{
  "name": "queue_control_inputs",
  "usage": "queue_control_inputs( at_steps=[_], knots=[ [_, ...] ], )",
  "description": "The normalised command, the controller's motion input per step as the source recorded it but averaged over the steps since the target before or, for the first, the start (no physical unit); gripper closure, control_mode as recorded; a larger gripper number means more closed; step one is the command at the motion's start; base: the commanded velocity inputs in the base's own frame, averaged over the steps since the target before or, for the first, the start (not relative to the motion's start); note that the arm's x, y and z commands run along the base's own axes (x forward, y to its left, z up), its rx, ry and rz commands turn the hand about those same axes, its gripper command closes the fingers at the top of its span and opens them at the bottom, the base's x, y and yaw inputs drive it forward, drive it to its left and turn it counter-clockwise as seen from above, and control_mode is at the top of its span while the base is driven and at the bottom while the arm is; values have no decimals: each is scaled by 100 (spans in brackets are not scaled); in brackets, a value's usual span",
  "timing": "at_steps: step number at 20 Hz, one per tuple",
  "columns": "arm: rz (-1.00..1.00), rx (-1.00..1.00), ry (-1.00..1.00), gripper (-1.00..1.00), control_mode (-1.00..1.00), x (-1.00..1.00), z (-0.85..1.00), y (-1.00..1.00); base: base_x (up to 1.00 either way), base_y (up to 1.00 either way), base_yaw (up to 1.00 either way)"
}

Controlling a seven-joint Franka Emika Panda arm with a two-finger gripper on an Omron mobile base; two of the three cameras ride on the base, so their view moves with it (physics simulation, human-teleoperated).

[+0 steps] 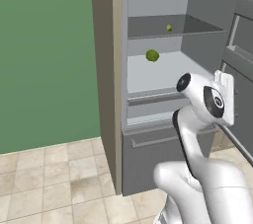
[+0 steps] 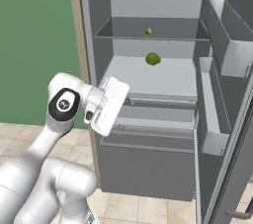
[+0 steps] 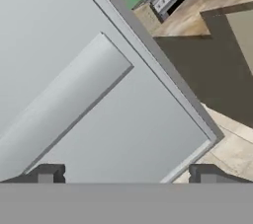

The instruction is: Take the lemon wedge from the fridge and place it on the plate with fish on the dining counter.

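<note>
The fridge [image 2: 148, 94] stands open. The lemon wedge [image 2: 148, 30] sits untouched on the upper shelf, above the green fruit [image 2: 153, 59]. The gripper [image 3: 126, 176], jaws apart and empty, faces the inner side of the open door. Fetching and plating remain.

we see the fridge [image 1: 163, 94] cut off at the top edge in both base views, and its open door [image 2: 232, 119] runs out past the right edge. the lemon wedge [image 2: 148, 30] on the upper shelf is too small for us to make out its shape. the arm covers part of the lower drawer front [image 1: 148, 141]. in the hand view the fingertips [image 3: 47, 173] of the hand [image 3: 126, 174] barely rise into view.
</note>
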Motion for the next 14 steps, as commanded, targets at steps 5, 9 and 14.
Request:
queue_control_inputs(
  at_steps=[5,9,14],
  knots=[
    [65,0,4,-100,-100,0,5,93,0,0,0],
    [74,5,12,-100,-100,1,17,59,0,0,0],
    [74,7,25,-100,-100,0,14,53,0,0,0]
  ],
)
